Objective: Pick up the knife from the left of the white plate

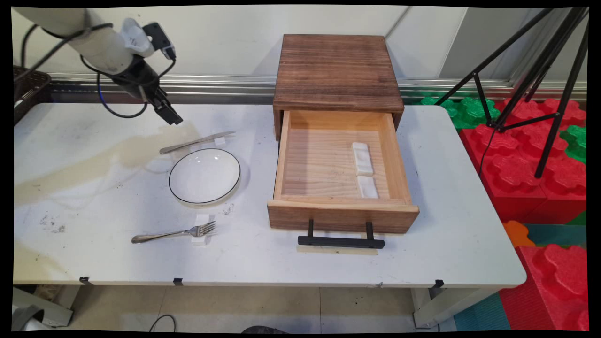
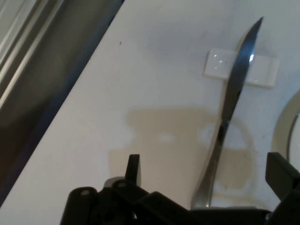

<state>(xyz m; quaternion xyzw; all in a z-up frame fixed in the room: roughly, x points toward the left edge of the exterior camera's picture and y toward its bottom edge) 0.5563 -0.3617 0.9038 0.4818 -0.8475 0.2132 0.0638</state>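
Note:
My gripper (image 1: pixel 172 119) hangs open and empty above the table's back left, just left of a metal knife (image 1: pixel 195 142). In the hand view the gripper (image 2: pixel 206 173) shows both fingers spread wide, with the knife (image 2: pixel 229 112) running up between them, closer to the right one. The knife's blade rests on a small white block (image 2: pixel 241 68), and its handle lies in the gripper's tan shadow. A white plate (image 1: pixel 204 176) with a dark rim sits just in front of the knife; its edge (image 2: pixel 283 136) shows at the right of the hand view.
A fork (image 1: pixel 173 233) lies near the front, its tines on a white block (image 1: pixel 201 230). A wooden box (image 1: pixel 337 70) stands at the back, its drawer (image 1: pixel 284 159) pulled open with two white blocks (image 1: pixel 362 158) inside. A dark basket (image 1: pixel 28 89) sits far left, a tripod (image 1: pixel 540 75) at the right.

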